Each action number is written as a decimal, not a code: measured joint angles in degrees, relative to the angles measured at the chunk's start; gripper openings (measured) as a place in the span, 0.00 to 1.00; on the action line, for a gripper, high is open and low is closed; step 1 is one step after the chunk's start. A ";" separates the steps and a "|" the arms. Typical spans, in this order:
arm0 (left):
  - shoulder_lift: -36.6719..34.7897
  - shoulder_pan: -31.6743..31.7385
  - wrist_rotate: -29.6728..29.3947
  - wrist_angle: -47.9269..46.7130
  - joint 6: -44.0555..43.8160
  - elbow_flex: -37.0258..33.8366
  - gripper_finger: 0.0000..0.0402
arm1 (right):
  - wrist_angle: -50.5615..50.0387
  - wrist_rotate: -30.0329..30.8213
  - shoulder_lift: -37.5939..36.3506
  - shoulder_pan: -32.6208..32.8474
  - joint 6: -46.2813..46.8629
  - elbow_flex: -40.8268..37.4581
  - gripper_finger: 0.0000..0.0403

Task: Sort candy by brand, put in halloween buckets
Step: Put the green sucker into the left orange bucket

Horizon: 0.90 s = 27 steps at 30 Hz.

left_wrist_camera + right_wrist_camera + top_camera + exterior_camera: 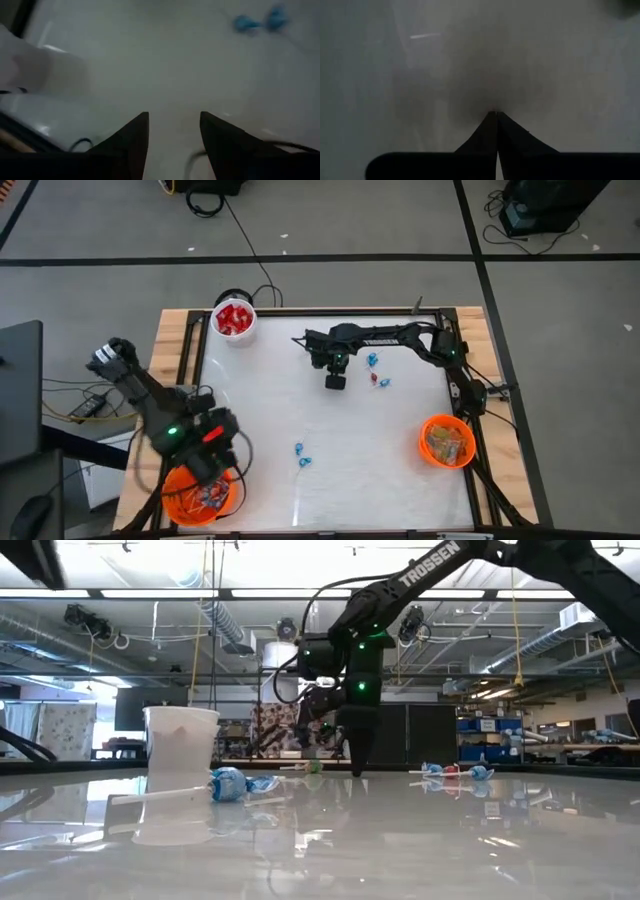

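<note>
A: Checking the right hand (335, 383) first. Pinched fully shut, tips down at the surface (300, 410), gripping nothing.

B: Agreed. Nothing between the fingers in its wrist view either, only bare white surface. And the left hand (172, 115)?

A: Hanging above the near-left orange bucket (170, 498), fingers apart, empty.

B: So, hunting for the nearest candy. Three lollipops (377, 380) just beside the right hand, on the side toward that arm's base. Two level with the tips, the other (372, 360) a little farther back.

A: Apart from the fingers, though, not touching. Calls for opening up and a short sideways shift, probably.

B: Stick direction?

A: Hard to read from above. From the low view, lying flat on the surface with sticks running roughly across the picture, so likely a grasp across the stick, or on the wrapped head.

B: And the blue pair (302, 457)?

A: Out in the open middle, well apart from both hands, about as far from one as from the other. Visible ahead of the left hand in its wrist view.

B: Makes the right hand the obvious one for the near three, then.

A: Seems so. Other buckets: white pail (214, 320) of red packets at the far-left corner, second orange bucket (425, 442) on the right side.
</note>
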 joint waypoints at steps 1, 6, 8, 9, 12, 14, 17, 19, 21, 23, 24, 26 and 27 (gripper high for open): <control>0.00 1.93 -0.32 0.65 1.60 -1.08 0.45 | 0.34 0.08 -0.50 0.27 -0.07 -0.74 0.03; 0.00 11.52 -2.63 12.99 13.64 -7.67 0.45 | 5.58 -1.68 -6.28 0.99 -0.19 -9.55 0.03; 0.00 15.33 -2.89 19.43 19.11 -10.03 0.45 | 10.31 -2.61 -10.79 0.99 0.22 -15.25 0.03; 0.00 17.13 -3.03 23.03 21.63 -11.25 0.45 | 12.95 -2.97 -13.67 0.97 0.83 -18.52 0.03; 0.00 23.16 -3.48 33.80 29.62 -14.54 0.45 | 21.20 -2.78 -22.49 0.71 3.88 -28.48 0.03; 0.00 27.33 -3.53 40.33 35.22 -16.24 0.45 | 26.47 -2.28 -28.13 0.69 6.47 -34.82 0.03; 0.00 34.40 -2.59 50.89 42.95 -18.53 0.45 | 34.44 -1.86 -35.80 1.52 10.97 -42.27 0.03; 0.00 39.68 -0.36 58.14 47.49 -20.11 0.45 | 37.41 -1.16 -39.93 2.12 13.51 -45.98 0.03; 0.07 45.24 3.31 65.55 51.56 -21.69 0.45 | 39.59 0.25 -43.24 2.56 15.56 -48.38 0.03; 0.96 50.68 7.24 72.09 54.44 -22.76 0.45 | 40.42 0.76 -46.22 2.67 16.64 -49.49 0.04; 1.66 53.21 8.78 74.92 55.59 -23.21 0.45 | 40.26 0.78 -47.45 2.67 16.92 -49.69 0.04; 3.72 58.04 10.47 79.22 57.06 -23.66 0.45 | 39.54 0.83 -49.66 2.69 19.15 -50.14 0.05; 5.05 60.18 11.05 81.42 57.57 -23.66 0.45 | 39.35 0.87 -50.54 2.70 20.66 -50.30 0.05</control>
